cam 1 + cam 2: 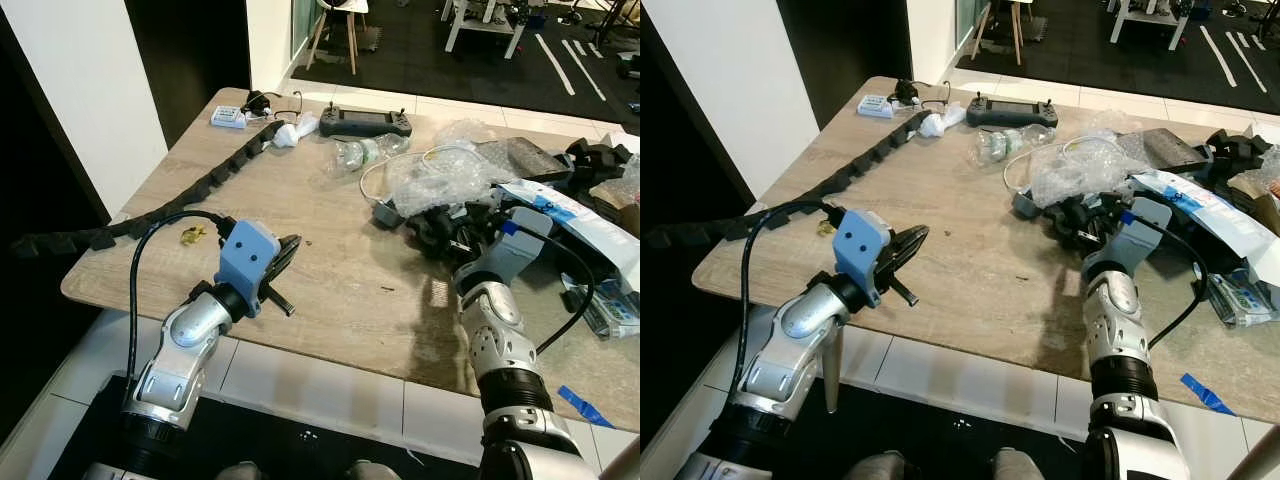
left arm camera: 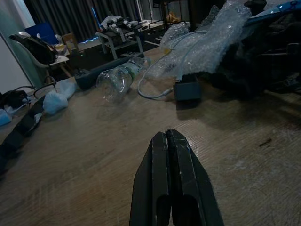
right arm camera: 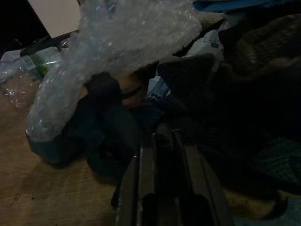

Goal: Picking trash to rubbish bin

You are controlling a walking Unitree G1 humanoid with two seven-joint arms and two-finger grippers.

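Observation:
On the wooden table [image 1: 330, 290] lies trash: crumpled bubble wrap [image 1: 440, 175], an empty clear plastic bottle [image 1: 362, 152], a white tissue wad [image 1: 292, 133], a small yellow wrapper [image 1: 193, 236] and black foam lumps [image 1: 440, 228]. My left gripper [image 1: 290, 250] hovers over the table's near left part, shut and empty; its fingers [image 2: 165, 155] point toward the bottle [image 2: 120, 80] and bubble wrap [image 2: 207, 44]. My right gripper [image 1: 458, 228] is pushed into the black foam lumps [image 3: 108, 136] under the bubble wrap [image 3: 117, 42]; that view is too dark to read its state.
A long black foam strip [image 1: 200, 190] runs from the table's far left off its left edge. A dark controller [image 1: 365, 122] and a small box [image 1: 228, 117] lie at the back. White-blue packaging [image 1: 575, 215] and more foam crowd the right side. A wall stands left.

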